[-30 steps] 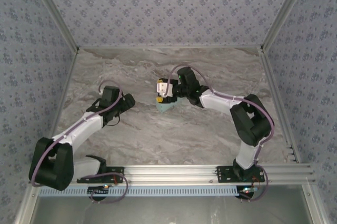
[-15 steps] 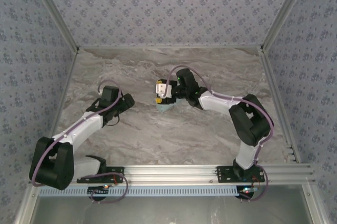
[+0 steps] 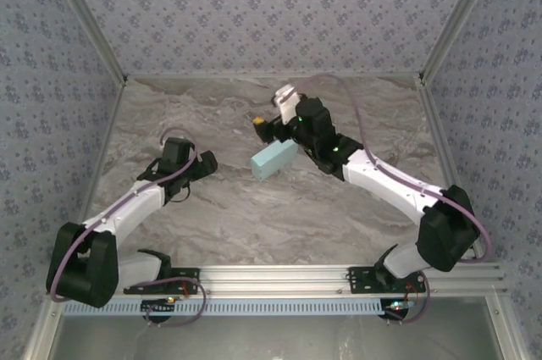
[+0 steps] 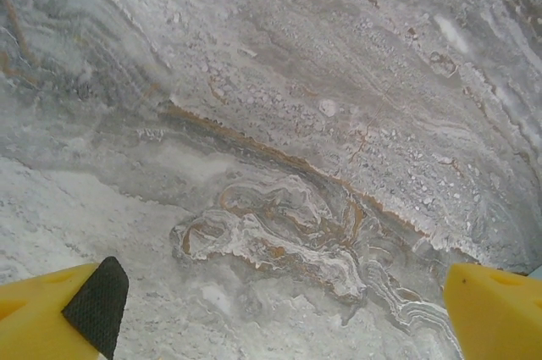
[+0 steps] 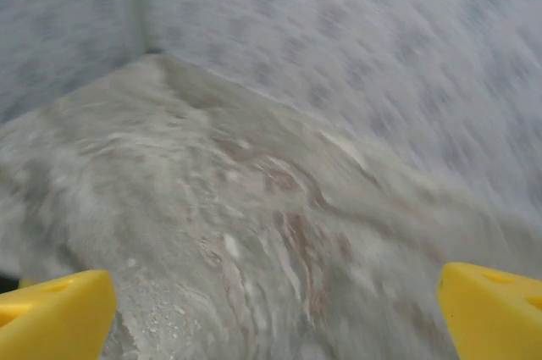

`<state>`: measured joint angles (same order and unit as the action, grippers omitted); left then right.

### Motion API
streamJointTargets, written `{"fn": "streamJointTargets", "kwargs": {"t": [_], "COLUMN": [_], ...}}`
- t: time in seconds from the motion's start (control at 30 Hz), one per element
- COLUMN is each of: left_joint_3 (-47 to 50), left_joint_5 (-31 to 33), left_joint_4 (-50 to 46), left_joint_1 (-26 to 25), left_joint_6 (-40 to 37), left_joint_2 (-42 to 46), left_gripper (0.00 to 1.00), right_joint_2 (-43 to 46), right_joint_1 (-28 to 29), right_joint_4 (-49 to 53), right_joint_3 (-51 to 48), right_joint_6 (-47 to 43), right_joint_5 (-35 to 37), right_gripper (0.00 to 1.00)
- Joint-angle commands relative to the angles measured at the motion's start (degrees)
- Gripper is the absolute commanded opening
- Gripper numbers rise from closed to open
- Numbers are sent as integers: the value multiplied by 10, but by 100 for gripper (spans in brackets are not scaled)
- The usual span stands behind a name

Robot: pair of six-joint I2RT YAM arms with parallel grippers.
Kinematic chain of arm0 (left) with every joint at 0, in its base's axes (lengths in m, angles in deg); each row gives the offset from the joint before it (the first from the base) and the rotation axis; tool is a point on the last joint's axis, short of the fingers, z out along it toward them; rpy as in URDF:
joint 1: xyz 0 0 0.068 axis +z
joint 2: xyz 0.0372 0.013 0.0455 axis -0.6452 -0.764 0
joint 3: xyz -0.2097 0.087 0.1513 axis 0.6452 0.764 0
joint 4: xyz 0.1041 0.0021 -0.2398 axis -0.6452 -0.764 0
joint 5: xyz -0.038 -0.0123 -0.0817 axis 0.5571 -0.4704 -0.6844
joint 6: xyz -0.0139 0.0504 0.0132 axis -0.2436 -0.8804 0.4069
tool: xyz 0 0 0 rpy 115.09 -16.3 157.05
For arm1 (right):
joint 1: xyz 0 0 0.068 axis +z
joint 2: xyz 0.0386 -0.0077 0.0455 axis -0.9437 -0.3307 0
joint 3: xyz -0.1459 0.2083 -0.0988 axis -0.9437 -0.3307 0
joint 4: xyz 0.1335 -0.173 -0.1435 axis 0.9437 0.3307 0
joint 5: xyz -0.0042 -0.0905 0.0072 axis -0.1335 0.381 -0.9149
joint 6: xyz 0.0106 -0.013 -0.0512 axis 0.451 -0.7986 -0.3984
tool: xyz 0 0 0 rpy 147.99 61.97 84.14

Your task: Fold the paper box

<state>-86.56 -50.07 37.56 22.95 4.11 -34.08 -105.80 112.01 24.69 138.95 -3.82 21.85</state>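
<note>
Thing: paper box [image 3: 273,159]
Colour: plain pale cyan-blue, no print to be seen
Form: a small rectangular block, folded up, with a lighter top face and a slightly darker long side
Pose: lying flat on a broad face, long axis slanting from near-left to far-right
Place: on the marbled table [image 3: 254,216], around its middle, a little toward the far side
Flaps: too small to tell whether the ends are tucked in
</note>
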Motion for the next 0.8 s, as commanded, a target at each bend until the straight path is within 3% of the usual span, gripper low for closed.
{"fn": "streamJointTargets", "kwargs": {"t": [0.0, 0.1, 0.2, 0.4, 0.77], "left_joint_3": [-7, -17, -19, -17, 4], "left_joint_5": [22, 23, 10, -2, 6], "left_joint_4": [15, 15, 27, 31, 31], "left_joint_1": [1, 1, 0, -3, -5], "left_joint_6": [-40, -43, -37, -26, -28], "left_joint_2": [16, 11, -1, -14, -12], "left_gripper": [99, 99, 99, 99, 99], "right_joint_2": [16, 15, -10, -137, -276], "right_joint_1": [-9, -38, -51, -45, -43], "right_joint_4": [366, 410, 368, 485, 386], "right_joint_3": [67, 40, 16, 174, 233], "right_joint_6": [544, 685, 719, 710, 700], "right_joint_5": [237, 124, 50, -27, -171], "right_gripper": [100, 100, 100, 100, 100]}}
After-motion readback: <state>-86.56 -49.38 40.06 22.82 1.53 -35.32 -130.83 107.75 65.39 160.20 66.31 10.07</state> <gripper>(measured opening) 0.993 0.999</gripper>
